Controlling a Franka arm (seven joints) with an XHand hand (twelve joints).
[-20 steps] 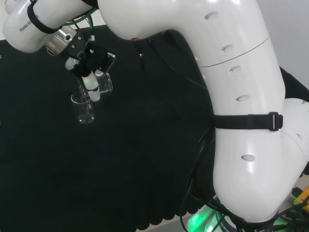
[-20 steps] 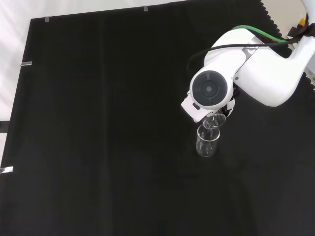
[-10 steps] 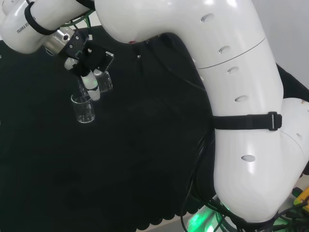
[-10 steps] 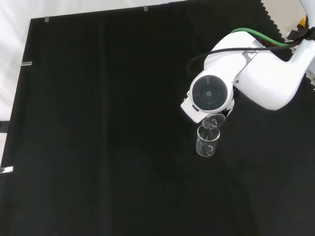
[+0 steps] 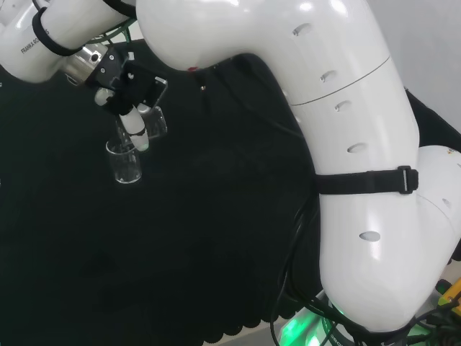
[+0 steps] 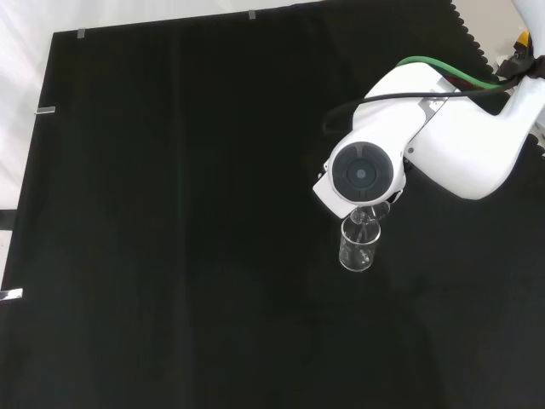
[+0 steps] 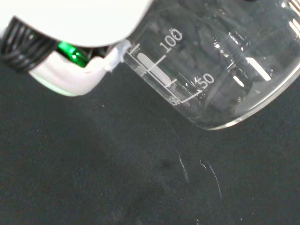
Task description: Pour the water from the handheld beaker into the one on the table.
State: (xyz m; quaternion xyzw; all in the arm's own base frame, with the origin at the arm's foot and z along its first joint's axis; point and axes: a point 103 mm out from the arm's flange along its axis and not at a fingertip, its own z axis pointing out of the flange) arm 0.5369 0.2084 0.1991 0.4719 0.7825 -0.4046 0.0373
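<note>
**A:** Closest to the wrist camera, what do you see?

**B:** The handheld beaker (image 7: 220, 70), tilted hard, graduations across its clear wall. A fingertip (image 7: 65, 77) of the hand (image 5: 128, 101) presses against its side, so the fingers are curled round the glass and carrying it.

**A:** And below it?

**B:** In the head view the beaker on the table (image 5: 124, 162) stands upright on the black cloth (image 5: 180, 252), with the held one just above and beside its rim. The front view shows the same: the standing beaker (image 6: 358, 245) directly under the tipped one, the arm's grey-capped link (image 6: 362, 173) behind them.

**A:** How would you expect the held glass to handle?

**B:** Light, stiff, smooth and breakable, I'd judge. Thin clear walls offer little friction, so a hold around the mid-wall, clear of the lip, seems best. I can't tell how much water remains in either vessel.

**A:** Risk?

**B:** Rim knocking rim; the standing beaker looks easy to topple.
</note>
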